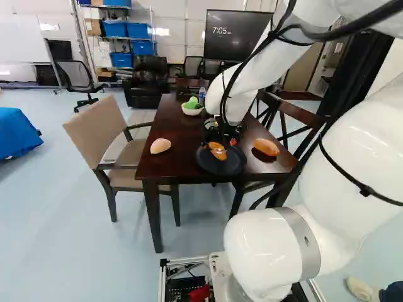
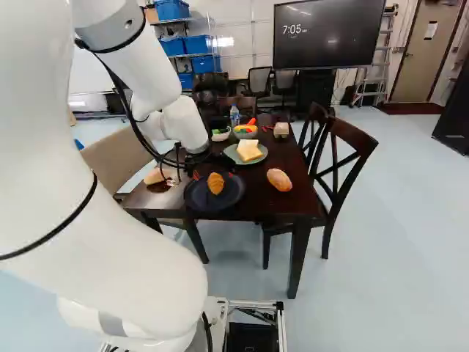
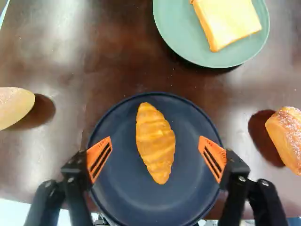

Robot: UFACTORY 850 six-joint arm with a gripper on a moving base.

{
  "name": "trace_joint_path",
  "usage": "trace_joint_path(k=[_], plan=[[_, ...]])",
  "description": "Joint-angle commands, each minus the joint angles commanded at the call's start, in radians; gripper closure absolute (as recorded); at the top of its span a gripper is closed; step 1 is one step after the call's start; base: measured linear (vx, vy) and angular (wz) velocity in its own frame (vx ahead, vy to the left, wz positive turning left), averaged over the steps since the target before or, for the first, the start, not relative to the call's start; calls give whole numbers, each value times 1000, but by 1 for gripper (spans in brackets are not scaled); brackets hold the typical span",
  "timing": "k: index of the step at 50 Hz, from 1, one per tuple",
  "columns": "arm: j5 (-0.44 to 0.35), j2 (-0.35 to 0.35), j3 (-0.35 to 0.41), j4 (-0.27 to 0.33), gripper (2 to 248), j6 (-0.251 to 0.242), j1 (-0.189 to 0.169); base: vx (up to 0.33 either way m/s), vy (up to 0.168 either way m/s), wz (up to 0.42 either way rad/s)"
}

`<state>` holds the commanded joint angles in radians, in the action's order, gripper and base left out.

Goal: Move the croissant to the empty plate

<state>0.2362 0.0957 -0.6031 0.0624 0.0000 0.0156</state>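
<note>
"On the table's (image 1: 186,135) near side, what's there?"
"Croissant (image 3: 155,143) on the dark plate (image 3: 129,193), gripper (image 2: 213,174) wide open, empty, a finger either side; bread (image 3: 228,21) on the green plate (image 3: 178,37), farther right"

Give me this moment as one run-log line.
golden ridged croissant: on round navy plate, ungripped | black two-fingered end effector: open, flanking it | round green plate: holds square yellow bread
</note>
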Motion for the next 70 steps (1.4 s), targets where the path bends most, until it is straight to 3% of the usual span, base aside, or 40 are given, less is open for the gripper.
trace_joint_path(k=[17, 30, 70], plan=[[0, 2, 1, 0, 3, 0, 0, 0, 0, 0], [14, 46, 10, 0, 3, 0, 0, 0, 0, 0], [198, 129, -31, 0, 3, 0, -29, 0, 0, 0]])
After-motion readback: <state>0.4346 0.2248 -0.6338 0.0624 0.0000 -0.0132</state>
